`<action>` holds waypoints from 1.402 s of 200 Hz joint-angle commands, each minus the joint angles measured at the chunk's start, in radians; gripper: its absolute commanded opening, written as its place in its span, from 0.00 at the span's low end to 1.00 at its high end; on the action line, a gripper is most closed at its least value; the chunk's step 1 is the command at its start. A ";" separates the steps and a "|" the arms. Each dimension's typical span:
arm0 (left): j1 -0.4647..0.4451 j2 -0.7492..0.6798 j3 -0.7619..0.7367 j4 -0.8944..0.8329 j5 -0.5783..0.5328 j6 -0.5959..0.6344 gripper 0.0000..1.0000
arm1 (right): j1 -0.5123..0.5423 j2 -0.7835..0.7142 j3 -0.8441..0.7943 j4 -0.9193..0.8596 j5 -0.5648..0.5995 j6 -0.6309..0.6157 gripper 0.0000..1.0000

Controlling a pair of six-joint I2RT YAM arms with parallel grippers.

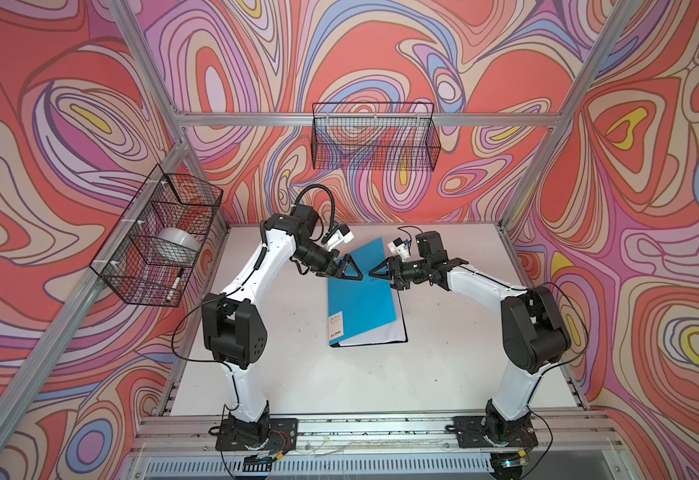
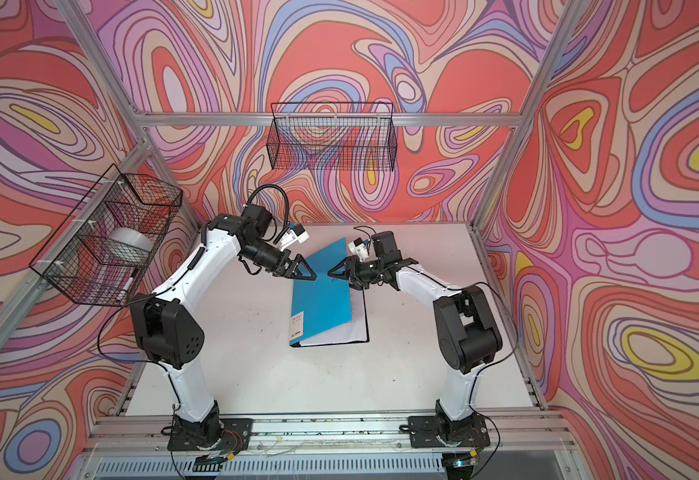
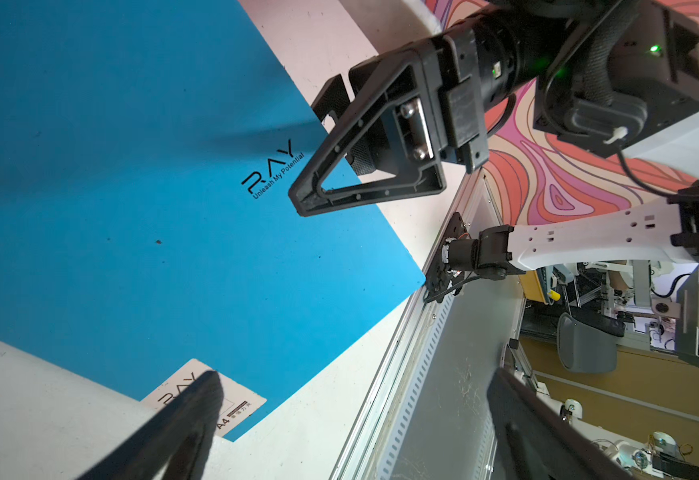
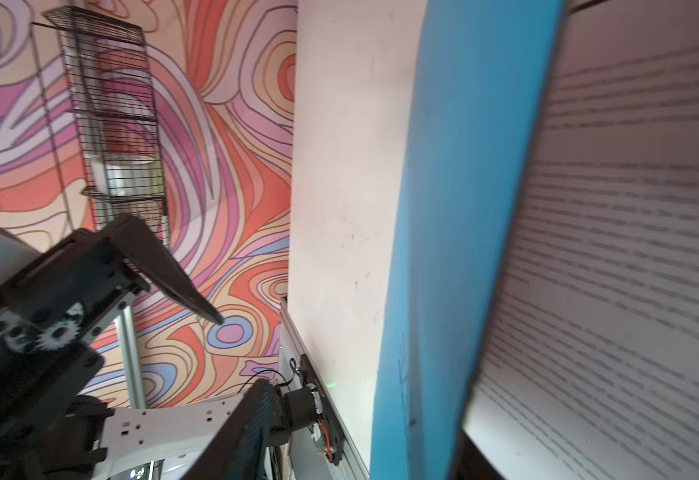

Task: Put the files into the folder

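folder (image 1: 360, 303) mid-table, blue cover tilted over the files (image 1: 385, 334); pages show at its near and right edges. left gripper (image 1: 354, 272) spread wide above its far-left corner. right gripper (image 1: 376, 272) at the cover's right edge, possibly pinching it, can't tell. wire basket (image 1: 374, 137) on far wall.

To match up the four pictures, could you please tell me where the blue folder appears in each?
Top view: folder, middle of table.
Top view: folder, same spot.
Left wrist: folder fills much of the left side.
Right wrist: folder, blue strip between table and files.
Landmark: label sticker, absent from right wrist.
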 commanded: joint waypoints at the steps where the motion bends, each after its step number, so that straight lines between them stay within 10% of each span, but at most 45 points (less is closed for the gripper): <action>1: 0.020 -0.037 -0.030 -0.027 -0.012 0.036 1.00 | -0.006 0.000 0.040 -0.240 0.165 -0.163 0.55; 141: 0.095 -0.089 -0.251 0.092 -0.056 -0.006 1.00 | -0.007 0.074 0.053 -0.487 0.590 -0.299 0.57; 280: 0.159 -0.142 -0.357 0.140 -0.058 -0.012 1.00 | 0.026 0.186 0.069 -0.408 0.433 -0.259 0.58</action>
